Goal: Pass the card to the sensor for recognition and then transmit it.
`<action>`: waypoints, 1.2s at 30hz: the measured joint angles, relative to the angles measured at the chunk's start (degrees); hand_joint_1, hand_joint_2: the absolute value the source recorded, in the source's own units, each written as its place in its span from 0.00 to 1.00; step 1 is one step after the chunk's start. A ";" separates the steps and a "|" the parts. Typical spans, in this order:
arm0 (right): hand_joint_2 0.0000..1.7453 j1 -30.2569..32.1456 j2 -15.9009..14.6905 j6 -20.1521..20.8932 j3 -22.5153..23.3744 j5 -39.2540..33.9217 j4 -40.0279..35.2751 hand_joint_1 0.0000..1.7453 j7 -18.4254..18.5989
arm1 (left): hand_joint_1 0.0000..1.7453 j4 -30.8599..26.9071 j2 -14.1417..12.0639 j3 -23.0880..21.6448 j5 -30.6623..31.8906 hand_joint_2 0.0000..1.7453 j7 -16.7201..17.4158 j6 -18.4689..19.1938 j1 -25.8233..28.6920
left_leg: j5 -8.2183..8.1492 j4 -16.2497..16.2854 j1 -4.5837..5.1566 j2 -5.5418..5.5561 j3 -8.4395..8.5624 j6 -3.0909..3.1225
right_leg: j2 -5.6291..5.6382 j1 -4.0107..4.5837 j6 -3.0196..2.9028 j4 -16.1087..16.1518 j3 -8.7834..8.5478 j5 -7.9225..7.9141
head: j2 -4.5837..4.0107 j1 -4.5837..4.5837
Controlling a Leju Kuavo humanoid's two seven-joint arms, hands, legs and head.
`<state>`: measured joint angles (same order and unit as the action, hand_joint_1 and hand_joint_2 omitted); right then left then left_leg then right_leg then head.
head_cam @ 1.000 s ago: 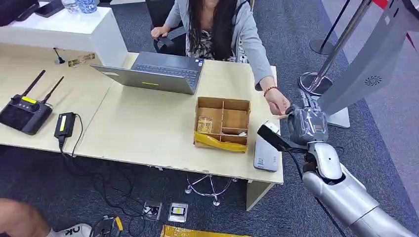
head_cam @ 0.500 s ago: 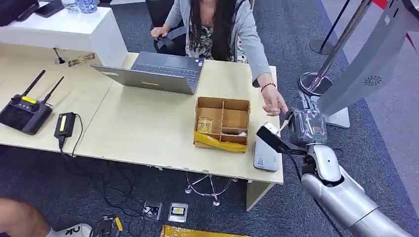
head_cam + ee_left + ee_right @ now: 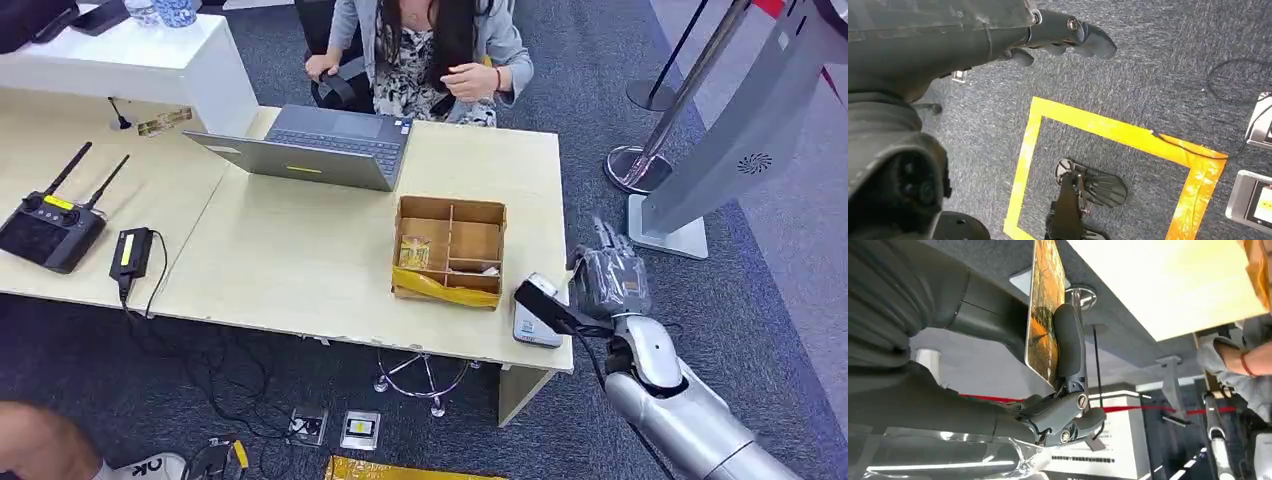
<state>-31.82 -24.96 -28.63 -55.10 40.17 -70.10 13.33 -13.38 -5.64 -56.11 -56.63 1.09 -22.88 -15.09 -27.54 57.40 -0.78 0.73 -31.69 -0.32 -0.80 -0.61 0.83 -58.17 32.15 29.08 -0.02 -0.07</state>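
I see the wooden desk (image 3: 300,250) with its compartmented cardboard box (image 3: 450,250) and a small grey sensor (image 3: 535,322) lying flat at the desk's edge, just beside my right hand (image 3: 605,280), while a seated person (image 3: 430,50) sits well beyond the fingertips with both hands drawn in. My right hand's thumb (image 3: 1068,340) and fingers pinch the orange-patterned card (image 3: 1043,315) flat between them, the card standing up past the fingertips. My left hand (image 3: 1063,37) hangs over the carpet, fingers loosely curled and holding nothing.
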 joint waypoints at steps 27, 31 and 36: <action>1.00 -1.73 6.53 2.16 -1.60 -3.32 14.69 1.00 -4.61 | 0.00 0.00 0.39 -0.90 0.98 0.00 0.61 1.16 -0.79 | 0.00 0.00 0.00 -0.02 -0.01 0.00 | 0.05 0.00 0.00 0.00 0.01 0.00 | 0.00 0.02; 1.00 -2.12 7.21 1.90 -1.73 -3.56 15.96 1.00 -5.16 | 0.00 0.00 0.39 -1.05 1.29 0.00 1.14 1.33 -0.88 | 0.00 0.00 0.00 -0.03 0.04 0.00 | 0.05 0.01 0.00 0.00 -0.01 0.00 | 0.00 0.02; 1.00 -2.13 8.13 0.81 -1.77 -4.29 17.42 1.00 -5.20 | 0.00 0.00 0.44 -1.11 1.44 0.00 1.38 1.40 -1.10 | 0.00 0.00 -0.01 -0.06 0.05 0.00 | 0.08 0.01 0.00 0.00 -0.02 0.00 | 0.00 0.02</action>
<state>-33.94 -16.83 -27.82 -56.87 35.89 -52.67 8.13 -13.38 -5.20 -57.22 -55.19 2.47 -21.49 -16.19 -27.54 57.40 -0.79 0.67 -31.64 -0.33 -0.72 -0.60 0.83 -58.17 32.13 29.08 -0.02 -0.04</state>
